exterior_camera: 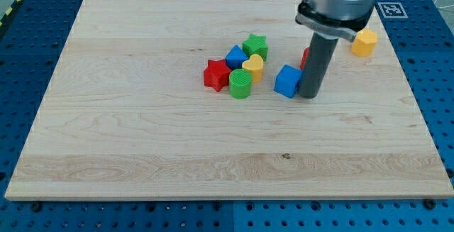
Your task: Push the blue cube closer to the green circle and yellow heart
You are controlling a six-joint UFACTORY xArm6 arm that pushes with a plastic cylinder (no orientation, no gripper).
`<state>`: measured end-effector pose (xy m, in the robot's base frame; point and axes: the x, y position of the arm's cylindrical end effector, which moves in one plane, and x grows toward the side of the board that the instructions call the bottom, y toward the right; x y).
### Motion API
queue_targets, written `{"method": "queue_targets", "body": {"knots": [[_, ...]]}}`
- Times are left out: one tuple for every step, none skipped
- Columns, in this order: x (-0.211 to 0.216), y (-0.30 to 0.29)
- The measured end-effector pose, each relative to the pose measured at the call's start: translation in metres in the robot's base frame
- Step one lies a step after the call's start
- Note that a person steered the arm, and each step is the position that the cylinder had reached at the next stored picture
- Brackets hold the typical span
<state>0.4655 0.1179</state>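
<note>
Wooden tabletop (142,140) lies on a blue perforated bench. Nearest, my tip (308,95) touches the blue cube (287,81) from the view's right; no gripper shows. Left of it, close but apart, sit the green circle (240,84) and yellow heart (253,67).

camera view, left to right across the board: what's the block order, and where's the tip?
red star → blue block / green circle → yellow heart / green star → blue cube → my tip, against the cube's right side → yellow block. Red block behind the rod omitted.
</note>
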Motion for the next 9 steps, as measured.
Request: {"method": "queue_targets", "body": {"knots": [[-0.001,0.002],[-0.013,0.010],[-0.044,0.010],[-0.063,0.005],[-0.064,0.004],[-0.050,0.004],[-0.028,0.004],[-0.015,-0.002],[-0.014,-0.018]]}}
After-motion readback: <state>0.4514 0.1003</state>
